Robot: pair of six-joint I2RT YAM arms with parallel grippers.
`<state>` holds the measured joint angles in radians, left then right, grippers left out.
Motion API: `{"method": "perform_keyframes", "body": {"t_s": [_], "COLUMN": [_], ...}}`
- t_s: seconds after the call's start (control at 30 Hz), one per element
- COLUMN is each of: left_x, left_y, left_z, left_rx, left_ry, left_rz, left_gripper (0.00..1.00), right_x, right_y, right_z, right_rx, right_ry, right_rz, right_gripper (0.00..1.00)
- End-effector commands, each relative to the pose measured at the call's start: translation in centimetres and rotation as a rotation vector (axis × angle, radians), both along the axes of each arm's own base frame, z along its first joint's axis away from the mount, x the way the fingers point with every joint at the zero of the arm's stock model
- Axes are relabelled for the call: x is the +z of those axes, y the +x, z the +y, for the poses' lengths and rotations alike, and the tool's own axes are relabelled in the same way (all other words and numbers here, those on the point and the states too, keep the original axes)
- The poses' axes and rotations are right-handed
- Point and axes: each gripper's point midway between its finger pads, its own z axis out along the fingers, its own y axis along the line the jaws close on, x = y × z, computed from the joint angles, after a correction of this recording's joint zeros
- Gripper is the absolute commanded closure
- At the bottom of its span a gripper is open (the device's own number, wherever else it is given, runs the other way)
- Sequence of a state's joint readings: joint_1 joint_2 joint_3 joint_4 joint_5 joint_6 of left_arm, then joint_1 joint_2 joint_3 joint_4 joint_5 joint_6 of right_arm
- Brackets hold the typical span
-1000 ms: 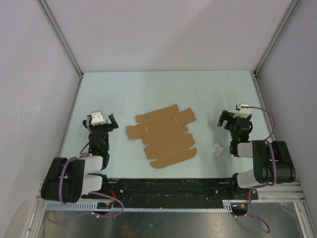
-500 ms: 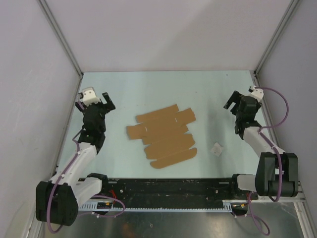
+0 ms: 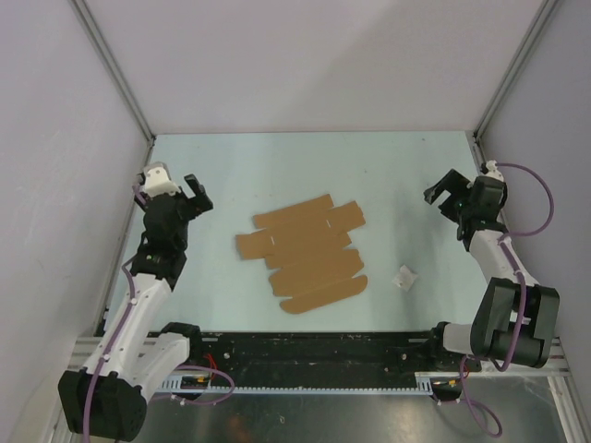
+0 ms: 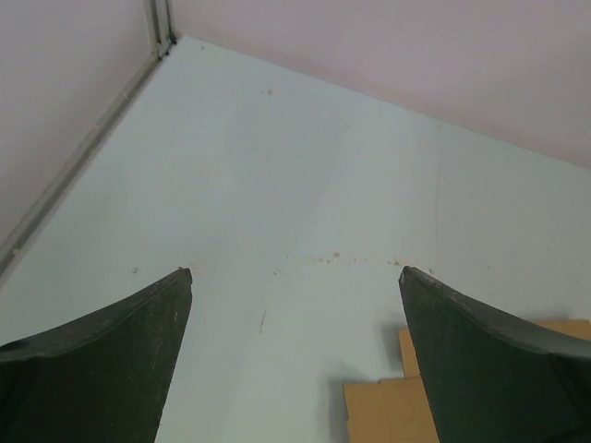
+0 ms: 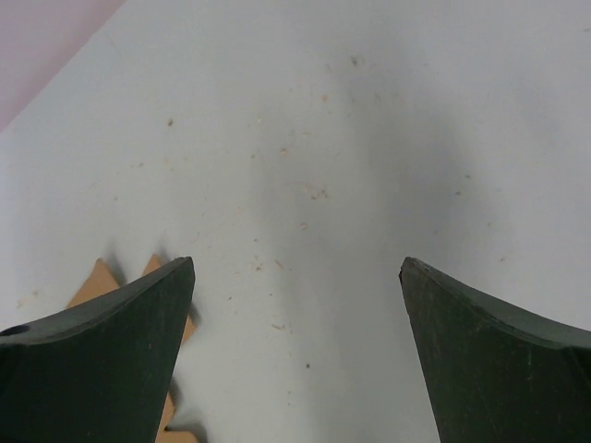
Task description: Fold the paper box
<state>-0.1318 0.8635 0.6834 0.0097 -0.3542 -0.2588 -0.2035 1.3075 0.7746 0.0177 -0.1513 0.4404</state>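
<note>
The box [image 3: 305, 257] lies flat and unfolded in the middle of the table [image 3: 369, 171], panels fanned out, nothing touching it. The left gripper [image 3: 175, 189] hangs well to its left, jaws wide apart and empty. The right gripper [image 3: 447, 189] is out by the right wall, also wide apart and empty. A white wad [image 3: 404, 277] sits right of the box.

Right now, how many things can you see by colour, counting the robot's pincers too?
Brown: 1, the flat paper box
White: 1, the small paper wad
Black: 2, the left pincer and the right pincer, both open and empty
Total: 4
</note>
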Motion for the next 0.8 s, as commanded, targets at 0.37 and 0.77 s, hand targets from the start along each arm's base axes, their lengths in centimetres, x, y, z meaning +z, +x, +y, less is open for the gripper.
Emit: {"method": "perform_keyframes", "body": {"t_s": [0.37, 0.77], "left_x": [-3.0, -5.8], "left_y": [0.8, -2.5], "left_z": [-7.2, -13.0], "left_rx": [-0.315, -0.515], "left_ry": [-0.274, -0.334], "left_rz": [0.144, 0.233], "left_gripper": [0.00, 0.02], "right_x": [4.3, 0.0], "right_y": [4.0, 9.4], "right_z": [15.8, 25.4], "right_rx": [0.612, 0.936], "right_ry": [-0.060, -0.087], "right_rz": [-0.087, 0.025], "right_gripper": [0.00, 0.07]}}
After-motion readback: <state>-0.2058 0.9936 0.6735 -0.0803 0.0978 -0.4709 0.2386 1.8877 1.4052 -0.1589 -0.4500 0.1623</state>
